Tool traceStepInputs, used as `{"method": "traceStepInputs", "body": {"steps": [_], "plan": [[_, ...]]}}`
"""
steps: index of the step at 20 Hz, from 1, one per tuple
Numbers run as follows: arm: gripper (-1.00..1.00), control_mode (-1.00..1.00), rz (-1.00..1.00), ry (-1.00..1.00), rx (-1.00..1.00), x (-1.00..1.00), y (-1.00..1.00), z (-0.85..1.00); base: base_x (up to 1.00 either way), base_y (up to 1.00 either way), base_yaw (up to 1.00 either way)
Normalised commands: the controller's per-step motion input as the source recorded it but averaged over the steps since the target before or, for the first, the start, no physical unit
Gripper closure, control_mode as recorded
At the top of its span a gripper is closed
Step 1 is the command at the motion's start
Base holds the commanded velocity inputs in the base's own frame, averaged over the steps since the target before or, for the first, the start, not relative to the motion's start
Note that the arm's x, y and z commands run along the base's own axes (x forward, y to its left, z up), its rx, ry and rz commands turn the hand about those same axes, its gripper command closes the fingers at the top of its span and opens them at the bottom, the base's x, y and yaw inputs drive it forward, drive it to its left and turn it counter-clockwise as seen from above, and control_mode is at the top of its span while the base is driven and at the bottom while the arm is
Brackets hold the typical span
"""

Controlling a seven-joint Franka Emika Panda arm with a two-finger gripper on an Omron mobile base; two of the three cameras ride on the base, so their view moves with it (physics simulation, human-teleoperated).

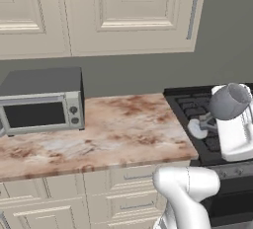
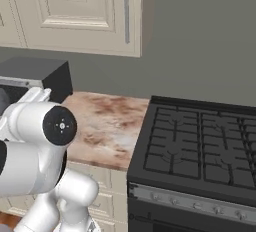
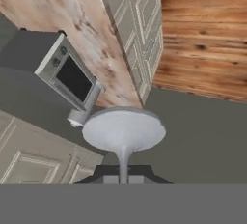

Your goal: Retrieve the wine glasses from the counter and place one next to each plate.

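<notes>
At the right edge of the left base view we see the wine glass, a translucent grey-blue stemmed piece, lying tilted in the air: its rounded bowl points to the upper right, its round flat foot to the lower left, over the black stove. The white block behind it is the hand itself. The worktop, a brown-and-pink marbled stone slab, fills the middle of the frame over cream panelled drawers; a boxy grey toaster oven with a dark glass door and two knobs sits at its left.

In the right base view, we get what the first frame cuts off: the stove's full cast-iron grates at lower right, and cream wall cabinets with a slim metal handle at upper left.

In the hand view, we look along the hand, which is clamped on the glass's thin stem at bottom centre, the smooth disc of the foot spreading just above. Beyond it, rolled sideways, lie the marbled slab, the toaster oven, and at upper right a wood-plank floor.
</notes>
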Motion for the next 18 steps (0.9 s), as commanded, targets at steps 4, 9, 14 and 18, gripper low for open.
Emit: {"method": "traceStepInputs", "body": {"steps": [4, 9, 14, 18], "plan": [[1.0, 1.0, 0.0, 0.0, 0.0, 0.0, 0.0, 0.0, -0.73, 0.69, 0.04], [1.0, 1.0, 0.0, 0.0, 0.0, 0.0, 0.0, 0.0, -0.64, 1.0, 0.14], [1.0, 1.0, 0.0, 0.0, 0.0, 0.0, 0.0, 0.0, -0.25, 1.0, 0.21], [1.0, 1.0, 0.0, 0.0, 0.0, 0.0, 0.0, 0.0, -0.07, 1.0, 0.29]]}}
